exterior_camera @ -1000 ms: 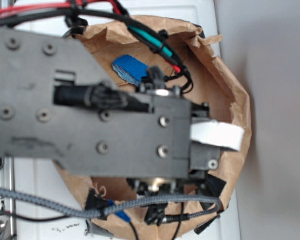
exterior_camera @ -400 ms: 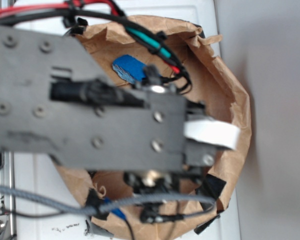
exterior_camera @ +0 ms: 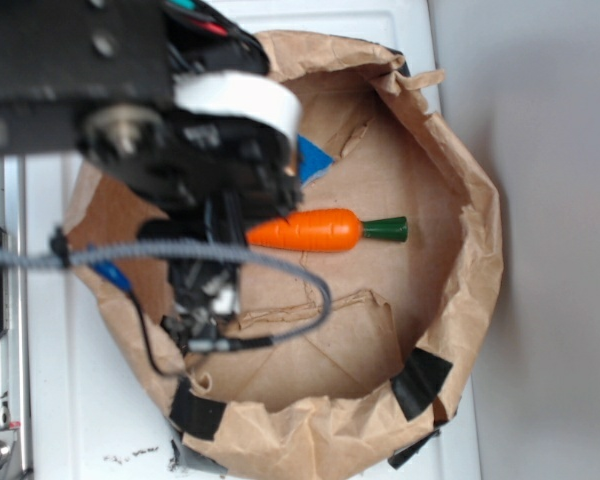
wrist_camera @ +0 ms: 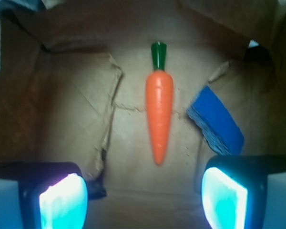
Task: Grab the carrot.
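The carrot [exterior_camera: 315, 231] is glossy orange with a dark green stem. It lies flat on the floor of a brown paper bag [exterior_camera: 480, 230], stem pointing right. In the wrist view the carrot [wrist_camera: 159, 109] lies straight ahead, its pointed tip toward me and its stem away. My gripper [wrist_camera: 143, 191] is open and empty. Its two cyan-lit fingers [wrist_camera: 64, 200] stand wide apart, short of the carrot's tip and not touching it. In the exterior view the arm [exterior_camera: 130, 110] covers the bag's upper left and hides the fingers.
A blue sponge block [wrist_camera: 217, 121] lies just right of the carrot, near the right finger; its corner also shows in the exterior view [exterior_camera: 310, 160]. The bag's crumpled walls [wrist_camera: 19, 95] rise all round. A grey cable [exterior_camera: 280, 262] loops over the bag floor.
The arm has moved from over the middle of the bag to its upper left. The carrot, hidden under the arm before, now shows.
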Controlling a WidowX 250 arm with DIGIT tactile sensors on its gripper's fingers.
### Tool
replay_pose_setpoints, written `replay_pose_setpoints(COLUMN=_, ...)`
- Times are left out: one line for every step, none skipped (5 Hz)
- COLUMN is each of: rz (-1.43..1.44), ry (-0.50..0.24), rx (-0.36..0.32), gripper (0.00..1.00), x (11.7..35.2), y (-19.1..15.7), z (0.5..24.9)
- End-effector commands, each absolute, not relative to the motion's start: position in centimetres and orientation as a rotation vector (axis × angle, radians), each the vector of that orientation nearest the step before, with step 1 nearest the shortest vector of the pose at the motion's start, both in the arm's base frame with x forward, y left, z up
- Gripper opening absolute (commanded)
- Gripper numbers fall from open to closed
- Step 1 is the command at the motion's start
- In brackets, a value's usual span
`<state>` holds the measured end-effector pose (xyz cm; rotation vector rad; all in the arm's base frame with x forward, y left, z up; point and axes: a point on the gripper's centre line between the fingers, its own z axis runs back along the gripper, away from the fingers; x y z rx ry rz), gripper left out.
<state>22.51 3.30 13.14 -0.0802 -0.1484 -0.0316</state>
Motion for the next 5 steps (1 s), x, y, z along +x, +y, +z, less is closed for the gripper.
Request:
replay_pose_setpoints(rz=0.009, ry=-0.156, rx=0.047, gripper=1.00, x=25.0, y=2.1, z=10.4)
replay_pose_setpoints(rz=0.014, ry=-0.165, rx=0.082, gripper=1.00, x=26.5, y=1.0, z=8.3)
replay_pose_setpoints(rz=0.006, ry=-0.203, rx=0.092, gripper=1.00, x=27.8, y=0.2, z=5.9)
replay_pose_setpoints(rz=-0.020, ry=-0.235, rx=0.063, gripper=1.00, x=29.1, y=0.6, z=4.0)
replay_pose_setpoints(rz=-0.035, ry=-0.245, rx=0.033, gripper=1.00, x=30.6, y=2.3, z=2.5)
